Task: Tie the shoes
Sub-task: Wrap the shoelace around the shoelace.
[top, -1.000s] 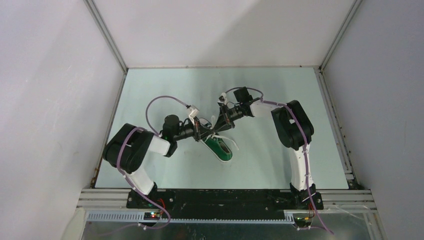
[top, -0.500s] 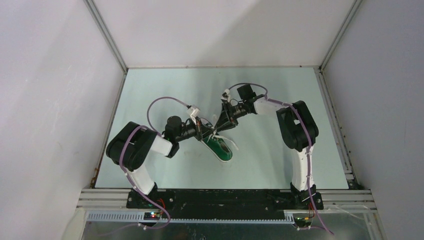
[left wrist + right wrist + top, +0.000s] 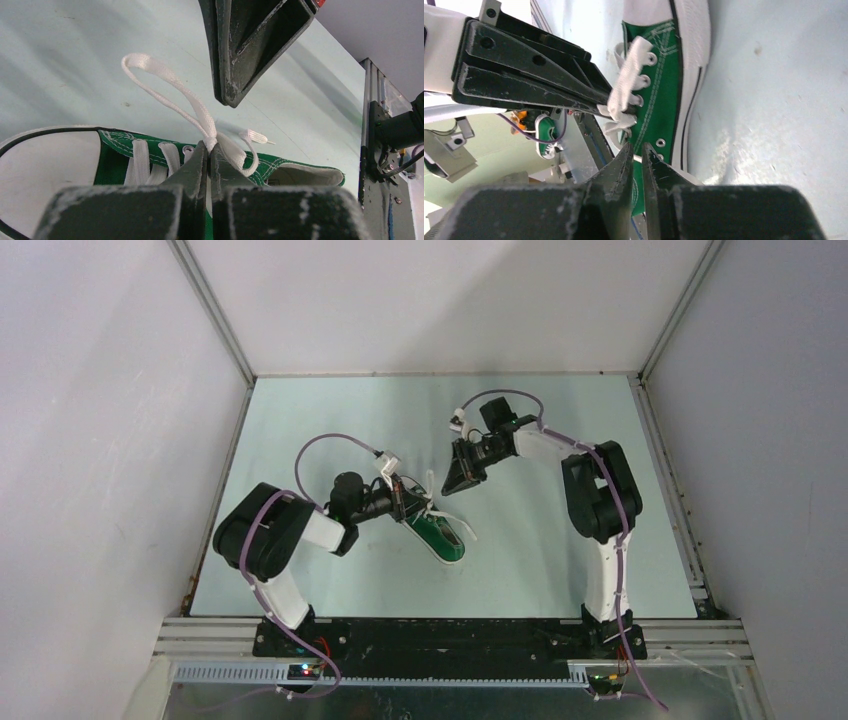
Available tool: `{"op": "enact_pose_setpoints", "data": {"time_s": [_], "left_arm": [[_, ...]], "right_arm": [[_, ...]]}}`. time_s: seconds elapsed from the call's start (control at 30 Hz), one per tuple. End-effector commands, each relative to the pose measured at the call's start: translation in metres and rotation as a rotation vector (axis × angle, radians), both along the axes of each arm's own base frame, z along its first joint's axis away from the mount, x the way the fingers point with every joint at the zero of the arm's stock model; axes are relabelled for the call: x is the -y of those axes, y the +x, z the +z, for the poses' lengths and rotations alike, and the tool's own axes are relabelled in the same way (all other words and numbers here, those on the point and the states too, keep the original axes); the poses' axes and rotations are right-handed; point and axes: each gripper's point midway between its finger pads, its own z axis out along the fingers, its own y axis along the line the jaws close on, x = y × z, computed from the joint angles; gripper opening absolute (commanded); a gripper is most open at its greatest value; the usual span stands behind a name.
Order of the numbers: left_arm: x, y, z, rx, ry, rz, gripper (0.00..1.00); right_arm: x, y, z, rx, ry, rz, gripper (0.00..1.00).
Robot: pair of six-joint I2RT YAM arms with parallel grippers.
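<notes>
White lace (image 3: 165, 90), soft and slippery: my left gripper (image 3: 209, 147) pinches it shut over the eyelets of the shoe (image 3: 440, 537), which lies light on the table (image 3: 560, 570). Near the shoe, my right gripper (image 3: 638, 150) is barely parted and seemingly empty. I'd grip the loop's base.

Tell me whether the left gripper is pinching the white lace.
Yes, the left gripper is shut on the white lace where its loop starts.

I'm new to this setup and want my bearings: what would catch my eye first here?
A small green sneaker lies in the middle of the pale table. The left gripper is shut on a standing loop of white lace above the eyelets. The right gripper hovers close by that loop.
</notes>
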Motion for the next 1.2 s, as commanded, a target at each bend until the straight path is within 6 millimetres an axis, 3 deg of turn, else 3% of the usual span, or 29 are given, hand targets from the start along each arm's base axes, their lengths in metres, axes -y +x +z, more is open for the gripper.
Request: {"op": "enact_pose_setpoints", "data": {"time_s": [0.0,0.13,0.43,0.93,1.17], "left_arm": [[0.002,0.002,0.011,0.065,-0.013,-0.007,0.0],[0.0,0.005,0.014,0.059,-0.02,0.006,0.0],[-0.01,0.01,0.01,0.006,-0.012,0.06,0.0],[-0.011,0.01,0.008,-0.043,-0.029,0.069,0.0],[-0.011,0.011,0.011,-0.051,-0.044,0.071,0.0]], "right_arm": [[-0.017,0.006,0.009,0.091,0.024,0.07,0.16],[-0.024,0.002,0.01,0.101,0.034,0.1,0.21],[-0.028,-0.007,-0.006,0.091,-0.014,0.119,0.22],[-0.047,-0.014,0.009,0.063,0.098,0.165,0.32],[-0.048,-0.016,-0.001,0.062,0.063,0.17,0.32]]}}
